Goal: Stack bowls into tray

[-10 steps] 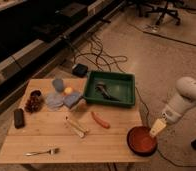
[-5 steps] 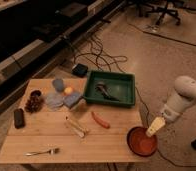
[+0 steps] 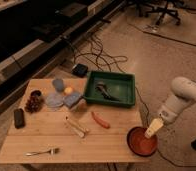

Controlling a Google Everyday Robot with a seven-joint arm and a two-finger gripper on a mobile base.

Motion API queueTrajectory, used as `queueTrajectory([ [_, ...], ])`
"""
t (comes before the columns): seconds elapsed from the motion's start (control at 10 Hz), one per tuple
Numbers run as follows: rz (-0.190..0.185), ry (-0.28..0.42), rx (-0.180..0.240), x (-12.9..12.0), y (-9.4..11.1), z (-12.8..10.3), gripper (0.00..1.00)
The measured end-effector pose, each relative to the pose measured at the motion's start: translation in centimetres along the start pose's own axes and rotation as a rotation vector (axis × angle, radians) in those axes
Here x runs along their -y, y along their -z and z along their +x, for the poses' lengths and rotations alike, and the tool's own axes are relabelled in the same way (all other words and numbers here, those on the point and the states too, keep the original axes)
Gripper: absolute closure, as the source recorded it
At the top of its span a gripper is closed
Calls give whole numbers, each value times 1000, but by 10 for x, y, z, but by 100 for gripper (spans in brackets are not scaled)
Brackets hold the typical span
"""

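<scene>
Pictured, largest first: table (image 3: 51, 145) spread beside the claw; green tray (image 3: 125, 98) up and away from the claw, holding dark items, no bowl inside yet; orange-red bowl (image 3: 141, 142) directly beneath the claw, perched at the table's near corner; claw (image 3: 152, 131) hanging above that bowl's rim. Cannot tell whether the claw is open or closed. Second bowl not made out. Likely hazard: bowl nudged off the corner by a slipped rim grasp.
</scene>
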Motion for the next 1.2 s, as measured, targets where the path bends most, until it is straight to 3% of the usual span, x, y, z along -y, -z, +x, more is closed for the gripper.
queueTrajectory([
  [0.6, -6, 3, -14, 17, -23, -8, 20],
  [1.0, -76, -1, -34, 18, -40, -13, 21],
  [1.2, -114, -10, -30, 19, -44, -11, 41],
])
